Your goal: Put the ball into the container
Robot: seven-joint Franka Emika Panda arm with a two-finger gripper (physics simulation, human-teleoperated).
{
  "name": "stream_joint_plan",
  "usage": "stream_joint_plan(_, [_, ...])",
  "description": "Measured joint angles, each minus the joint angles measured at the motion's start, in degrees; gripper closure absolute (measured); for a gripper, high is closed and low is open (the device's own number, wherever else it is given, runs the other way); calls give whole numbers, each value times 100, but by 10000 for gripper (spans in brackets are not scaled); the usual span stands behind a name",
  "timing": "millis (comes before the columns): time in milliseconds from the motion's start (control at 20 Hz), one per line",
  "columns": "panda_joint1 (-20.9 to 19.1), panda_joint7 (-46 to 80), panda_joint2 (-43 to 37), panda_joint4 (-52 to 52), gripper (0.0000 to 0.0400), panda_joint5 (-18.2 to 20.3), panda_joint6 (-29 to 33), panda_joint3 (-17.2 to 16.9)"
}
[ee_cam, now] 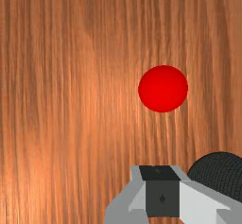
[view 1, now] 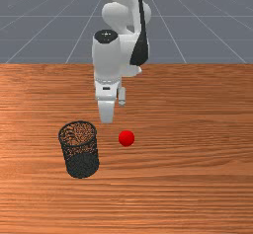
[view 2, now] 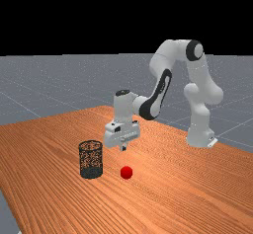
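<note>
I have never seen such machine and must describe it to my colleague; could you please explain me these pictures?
The machine is a jointed white and grey robot arm on a table of orange-brown wood. The front view faces it across the table; the far view stands farther off; the wrist view looks down from its hand.

On the table lies a smooth red ball. Beside it, toward the front view's left, an open-topped black mesh cylindrical container stands upright. The end effector, the grasping part, hovers above the table, apart from both, holding neither.
</note>
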Motion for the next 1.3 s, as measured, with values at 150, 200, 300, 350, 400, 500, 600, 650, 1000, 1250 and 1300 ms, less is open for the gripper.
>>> stream_joint_plan(150, [-79, -139, -166, -110, 400, 185, 20, 94])
stream_joint_plan(200, [47, 90, -123, 0, 400, -5, -193, 14])
stream_joint_plan(300, [29, 3, -252, -245, 400, 133, 54, 100])
stream_joint_plan(350, [94, 125, -348, -383, 400, -3, 33, 38])
stream_joint_plan(400, [89, 118, -494, -622, 400, -5, 142, 35])
stream_joint_plan(500, [73, 80, -753, -1049, 400, -6, 358, 33])
stream_joint_plan(600, [8, -80, -742, -1030, 400, 9, 346, 14])
stream_joint_plan(650, [-62, -211, -725, -1004, 400, 24, 338, -10])
stream_joint_plan(1000, [-142, -263, 323, 732, 400, 56, -350, -28])
stream_joint_plan(1250, [-106, -196, 876, 1626, 400, 57, -728, -23])
stream_joint_plan(1300, [-107, -197, 957, 1619, 400, 59, -602, -21])
